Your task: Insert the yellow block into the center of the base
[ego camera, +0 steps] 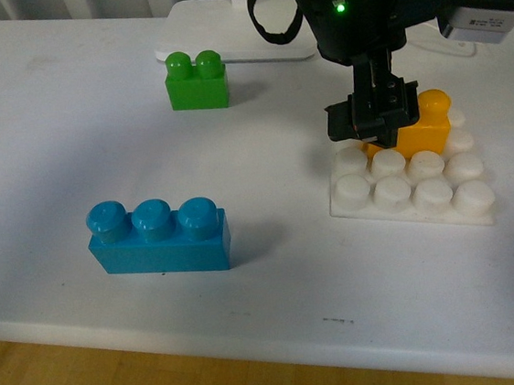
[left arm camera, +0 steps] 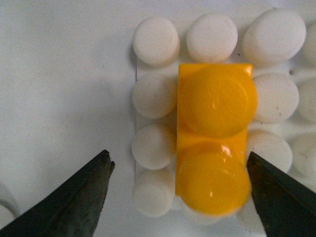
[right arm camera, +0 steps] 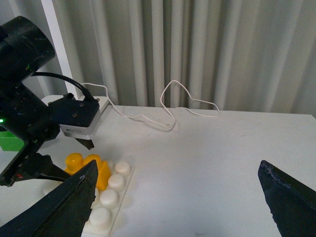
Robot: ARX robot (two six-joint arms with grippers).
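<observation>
Yellow block (left arm camera: 213, 143) sitting on the base (left arm camera: 157, 37), over the middle studs in the left wrist view, one column of white studs showing beside it on one flank and more on the other. Seems pressed down, though full seating cannot be told from these pictures; in the front view stands upright amid the stud grid (ego camera: 413, 130).

Step in hand, by judgement: release after placing, or the last press. Left gripper (left arm camera: 180, 190) hanging directly above the block, jaws spread wider than the block, left dark tip clear of the block, right one right up against its yellow side, gripping nothing. Next move likely calls for either a straight lift away without nudging the block, or, if not fully seated, closing the jaws and pushing down squarely on the two studs.

Right gripper (right arm camera: 177, 197) held well apart over bare table (right arm camera: 222, 163), jaws wide open, empty, looking toward the base from a distance.

Green brick (ego camera: 196, 79) and blue brick (ego camera: 159, 236) lying elsewhere on the table, untouched and well apart from the base. White cable (right arm camera: 168, 106) trailing across the far table.
</observation>
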